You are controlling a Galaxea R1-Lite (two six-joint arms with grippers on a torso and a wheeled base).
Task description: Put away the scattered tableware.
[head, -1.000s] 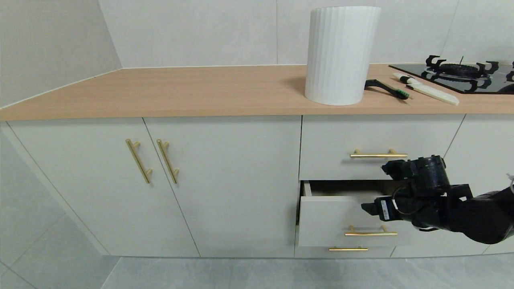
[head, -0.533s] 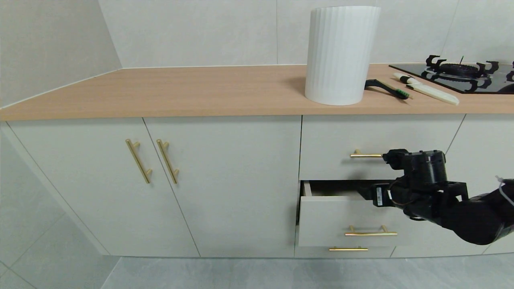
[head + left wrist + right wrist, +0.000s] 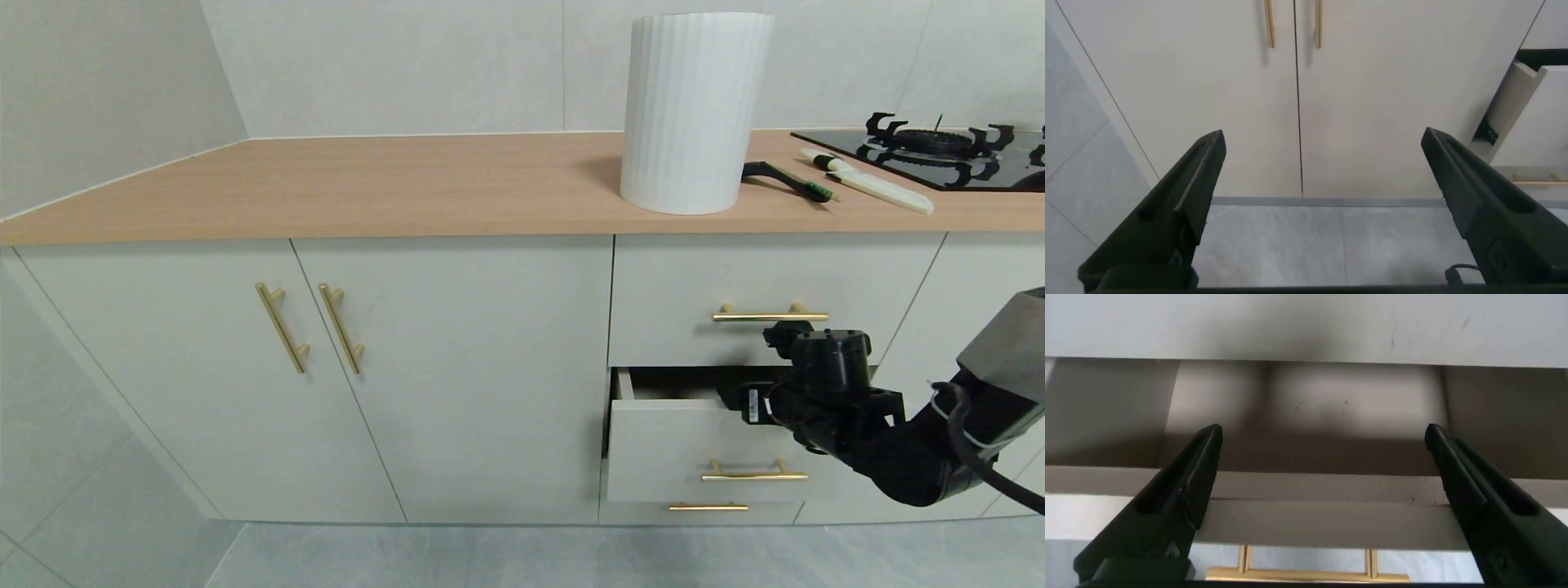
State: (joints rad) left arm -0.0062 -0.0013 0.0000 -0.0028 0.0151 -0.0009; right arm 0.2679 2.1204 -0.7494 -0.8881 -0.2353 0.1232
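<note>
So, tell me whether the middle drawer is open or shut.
Partly open: the drawer front stands out from the cabinet, dark gap above it.

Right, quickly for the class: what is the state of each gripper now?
Left gripper: open, holding nothing.
Right gripper: open, empty, at the part-open pale cabinet drawer.

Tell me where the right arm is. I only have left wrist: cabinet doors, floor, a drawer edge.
Observer: Right gripper faces the gap of the partly open drawer, above its handle.
Operator: Holding anything?
Observer: No. Fingers open, nothing between them.
Operator: Tableware?
Observer: A white knife and a black brush lie on the counter, right of the white container, by the hob.
</note>
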